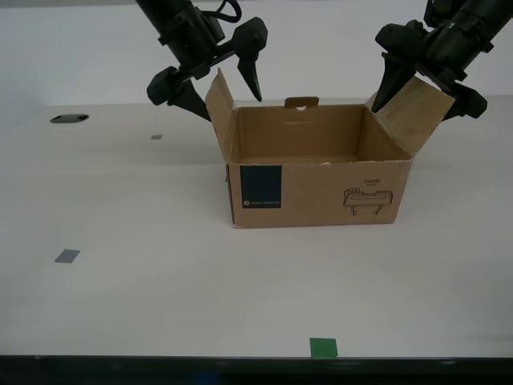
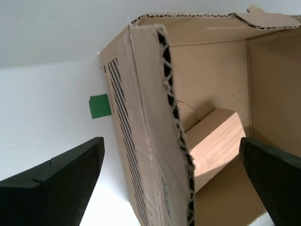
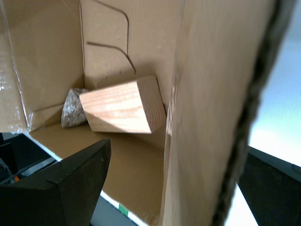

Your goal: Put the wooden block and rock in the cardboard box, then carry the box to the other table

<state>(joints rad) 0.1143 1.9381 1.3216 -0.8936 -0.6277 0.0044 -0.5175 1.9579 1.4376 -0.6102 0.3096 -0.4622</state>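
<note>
With the pale wooden block [image 3: 123, 106] and beige rock [image 3: 72, 108] already inside the brown cardboard box [image 1: 317, 188] mid-bench, close both grippers' spread fingers [image 2: 56, 181] evenly on the flaps they straddle before lifting.

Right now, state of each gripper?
My first gripper: open, straddling a side flap of the cardboard box, not clamped.
My second gripper: open, straddling the opposite flap, holding nothing.
</note>
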